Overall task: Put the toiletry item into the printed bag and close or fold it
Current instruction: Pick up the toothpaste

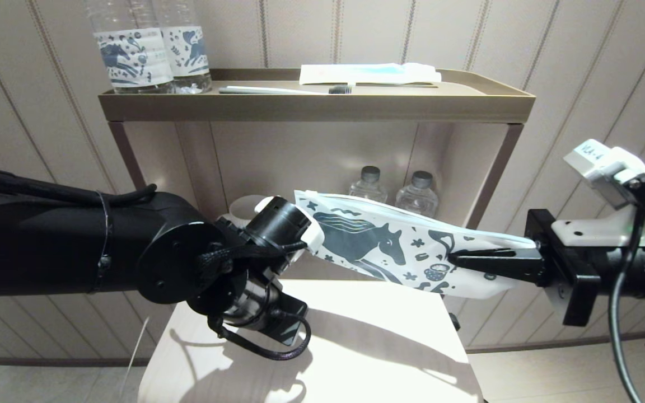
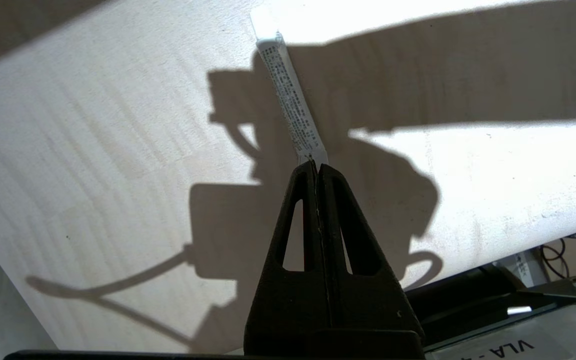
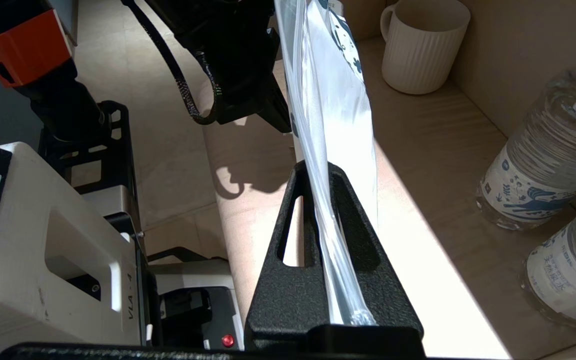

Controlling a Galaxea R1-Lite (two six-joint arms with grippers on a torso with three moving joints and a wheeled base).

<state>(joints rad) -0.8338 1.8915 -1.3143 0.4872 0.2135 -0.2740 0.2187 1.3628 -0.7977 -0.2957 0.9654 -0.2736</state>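
The printed bag (image 1: pixel 389 246), white with a dark blue-grey horse, hangs stretched in the air above the small table (image 1: pixel 356 347). My left gripper (image 1: pixel 308 240) is shut below it, at a thin packet on the table. In the left wrist view the jaws (image 2: pixel 315 167) are pressed together and the packet shows at their tips as a narrow white strip with small print. My right gripper (image 1: pixel 457 258) is shut on the bag's right end, and the plastic (image 3: pixel 338 100) runs between its fingers (image 3: pixel 318 170). The toiletry item is this packet.
Behind stands a brown shelf unit (image 1: pixel 317 106). Its top tray holds two horse-label bottles (image 1: pixel 132 56), a toothbrush (image 1: pixel 277 89) and a white-and-blue packet (image 1: pixel 367 73). The lower shelf holds two bottles (image 1: pixel 417 193) and a white ribbed mug (image 3: pixel 420 45).
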